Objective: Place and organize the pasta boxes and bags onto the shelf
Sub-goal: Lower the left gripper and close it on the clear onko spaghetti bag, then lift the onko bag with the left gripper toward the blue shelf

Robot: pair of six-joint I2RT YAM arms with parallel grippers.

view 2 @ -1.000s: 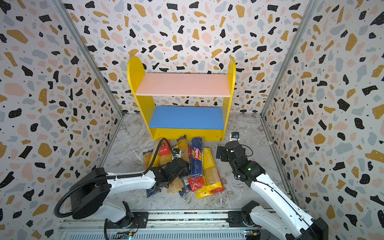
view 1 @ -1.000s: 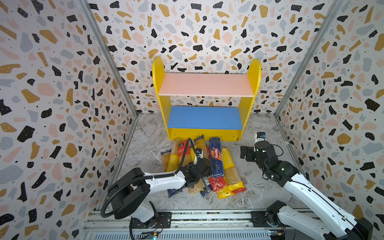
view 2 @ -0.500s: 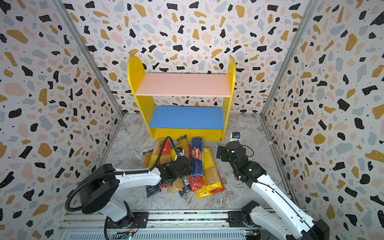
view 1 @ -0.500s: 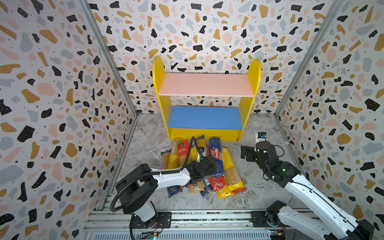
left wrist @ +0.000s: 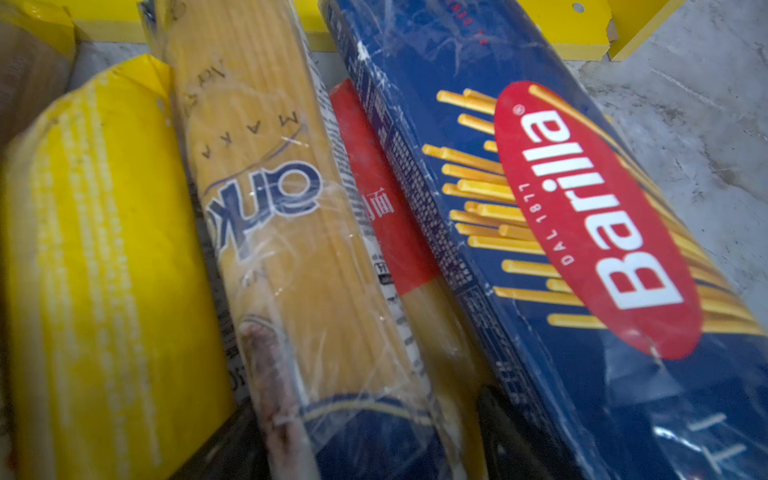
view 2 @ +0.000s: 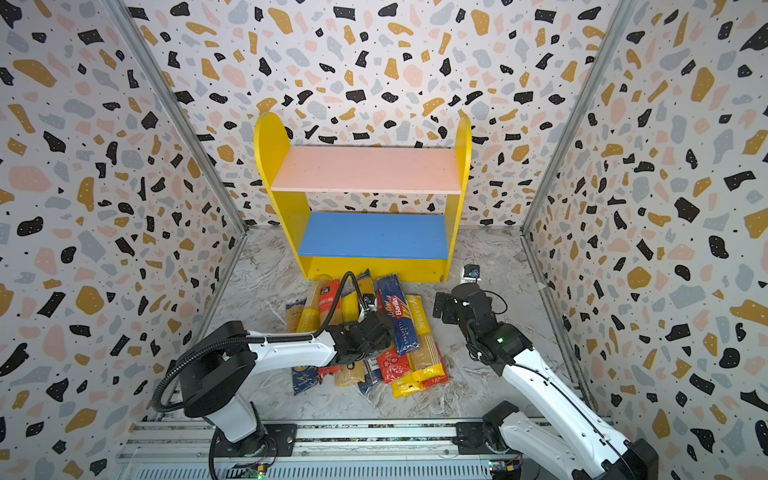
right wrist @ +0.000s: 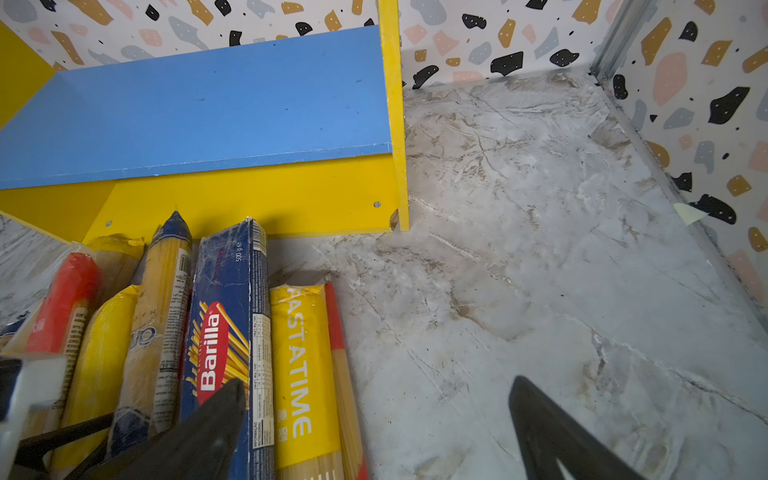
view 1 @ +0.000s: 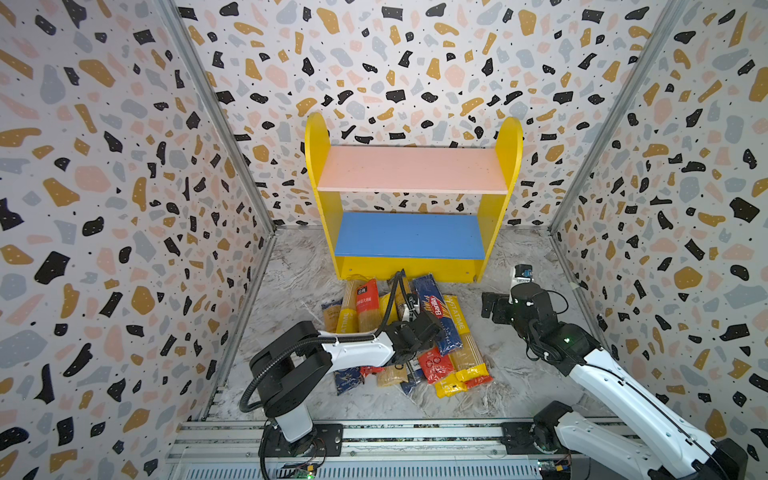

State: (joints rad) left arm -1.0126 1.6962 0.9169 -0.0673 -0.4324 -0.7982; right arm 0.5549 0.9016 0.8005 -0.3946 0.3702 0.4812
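Left end effector [left wrist: 361, 428] is down in the heap of pasta packs [view 2: 419, 328], its jaws well apart astride a clear spaghetti bag [left wrist: 291, 249] and, I judge, not yet closed on it. My right end effector [right wrist: 378, 382] hangs wide open and empty. Nothing is on the shelf [view 1: 509, 166]: both boards are bare, and every pack lies on the table [right wrist: 540, 249] just in front of it.

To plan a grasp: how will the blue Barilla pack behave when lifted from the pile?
The Barilla pack shows flat faces and sharp corners, so it probably stays stiff and will not roll. Its glossy film may be slippery. It overlaps a red pack, which might shift.
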